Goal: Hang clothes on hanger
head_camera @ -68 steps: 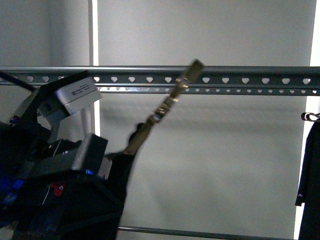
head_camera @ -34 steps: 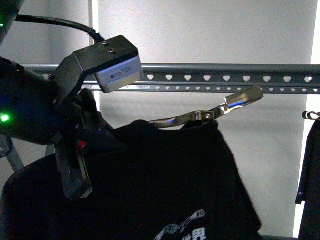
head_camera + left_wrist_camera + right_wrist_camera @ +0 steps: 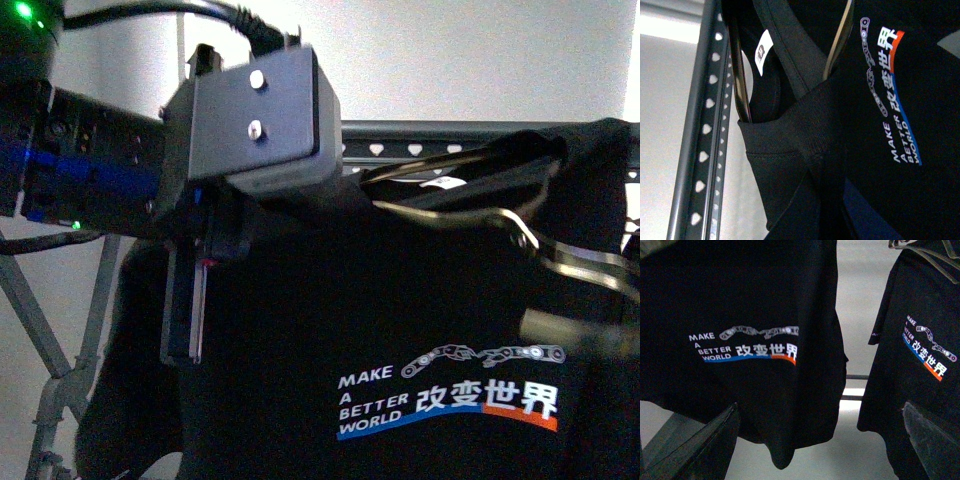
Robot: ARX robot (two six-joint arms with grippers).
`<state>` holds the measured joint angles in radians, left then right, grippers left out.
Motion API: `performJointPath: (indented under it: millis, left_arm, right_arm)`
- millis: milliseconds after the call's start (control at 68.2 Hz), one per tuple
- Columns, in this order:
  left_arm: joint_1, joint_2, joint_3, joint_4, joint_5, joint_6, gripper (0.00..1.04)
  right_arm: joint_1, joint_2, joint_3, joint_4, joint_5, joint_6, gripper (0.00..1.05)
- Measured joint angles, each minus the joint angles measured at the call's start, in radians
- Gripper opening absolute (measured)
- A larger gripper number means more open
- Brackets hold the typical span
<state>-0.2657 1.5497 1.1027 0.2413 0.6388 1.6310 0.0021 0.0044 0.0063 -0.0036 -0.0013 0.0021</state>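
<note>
The clothes (image 3: 400, 330), a black T-shirt with white "MAKE A BETTER WORLD" text and blue-and-orange characters, hang in front of me on a thin metal wire hanger (image 3: 470, 215) threaded through the collar. My left gripper (image 3: 195, 290) is shut on the shirt's shoulder fabric; the left wrist view shows the pinched cloth (image 3: 815, 190). The hanger rack's rail (image 3: 705, 130) with heart-shaped holes runs just behind the collar, and shows in the front view (image 3: 400, 140). My right gripper (image 3: 820, 445) is open and empty below the shirt's hem (image 3: 740, 340).
A second black printed T-shirt (image 3: 920, 355) hangs to the right in the right wrist view. The rack's crossed legs (image 3: 50, 340) stand at the lower left. A white collar label (image 3: 761, 52) shows inside the neck. A plain light wall lies behind.
My left arm has risen and come closer to the camera, lifting the shirt and its wire hanger up to the rail. The chest print has come into full view.
</note>
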Motion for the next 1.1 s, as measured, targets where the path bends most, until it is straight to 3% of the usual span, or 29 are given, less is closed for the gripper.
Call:
performJointPath:
  millis: [249,791,850,864,967,1040,1099]
  left_arm:
    - [0.018,0.027,0.0,0.072,0.069,0.175,0.05]
    - [0.016,0.027,-0.003,0.133,0.07,0.208,0.05]
    - [0.016,0.027,-0.003,0.133,0.071,0.208,0.05]
    - [0.016,0.027,-0.003,0.133,0.071,0.208,0.05]
    - [0.014,0.027,-0.003,0.134,0.071,0.208,0.05]
    - [0.011,0.027,-0.003,0.134,0.072,0.21,0.05]
    - [0.011,0.027,-0.003,0.134,0.072,0.21,0.05]
  right_arm:
    - [0.0,0.0,0.0,0.0,0.0,0.0,0.97]
    - [-0.002,0.001,0.0,0.001,-0.008,-0.003,0.97]
    - [-0.053,0.037,0.0,0.052,-0.156,-0.036,0.97]
    - [-0.098,0.076,0.002,0.101,-0.255,-0.061,0.97]
    - [-0.281,0.296,0.045,0.34,-0.575,-0.179,0.97]
    - [-0.369,0.471,0.105,0.524,-0.696,-0.278,0.97]
    - [-0.384,0.601,0.164,0.653,-0.736,-0.37,0.97]
